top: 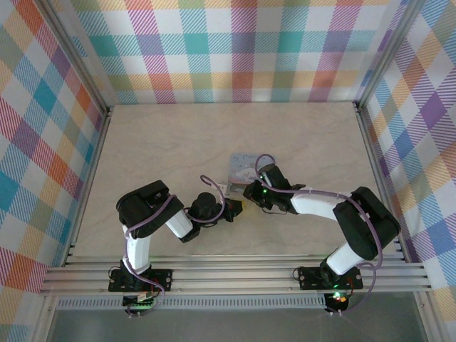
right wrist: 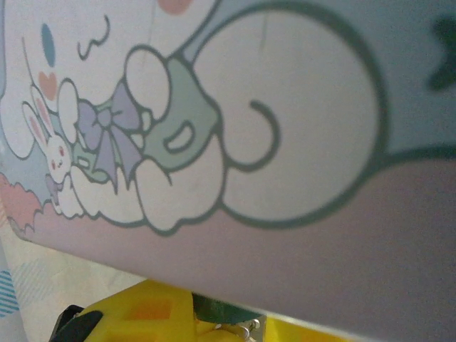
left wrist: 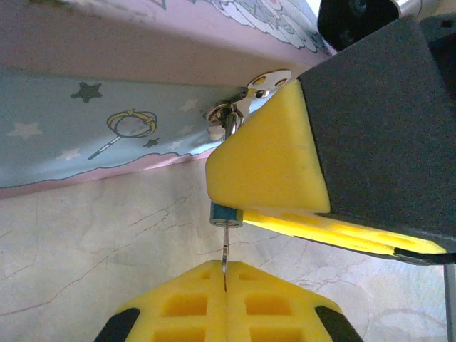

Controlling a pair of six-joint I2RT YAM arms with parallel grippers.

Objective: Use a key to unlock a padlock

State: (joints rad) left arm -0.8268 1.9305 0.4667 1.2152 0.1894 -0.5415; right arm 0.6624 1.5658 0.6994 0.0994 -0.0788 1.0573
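Padlock: tiny dark-blue body (left wrist: 225, 214) hanging off the metal clasp (left wrist: 265, 84) on the front of the box (left wrist: 85, 135), just above the table (left wrist: 85, 242). Mostly hid behind a yellow pad.
Key: thin blade (left wrist: 225, 246) runs straight up into padlock's underside. Looks seated, depth can't be told.
Left pincer: (left wrist: 225, 269) pads together, clamped on key's head w/ blade poking out betw. the tips.
Why so: prob. grip at the head leaves the blade free, so a wrist roll can do the turning.
Right pincer: (right wrist: 221, 320) closing round the padlock body, as far as I can judge. One pad lies across its face, 2nd finger just beside.
Why so: prob. steadies the body so it won't swing on the clasp or spin w/ the key.
Box: pale blue, stars on side, cartoon on lid. Not gripped, sits on table & anchors the clasp.
Left wrist view adds: key-to-lock line-up, clasp ring, both sets of yellow pads close up.
Right wrist view adds: lid cartoon close up, plus a dark-teal sliver betw. its own yellow fingers, prob. the lock's top.
Top view adds: overall layout. Both arms bend inward, tips meet at box's near edge, mid-table. Lock too small to make out there.
Step (judged): key in, turn to come. Whether the shackle has sprung, can't tell.
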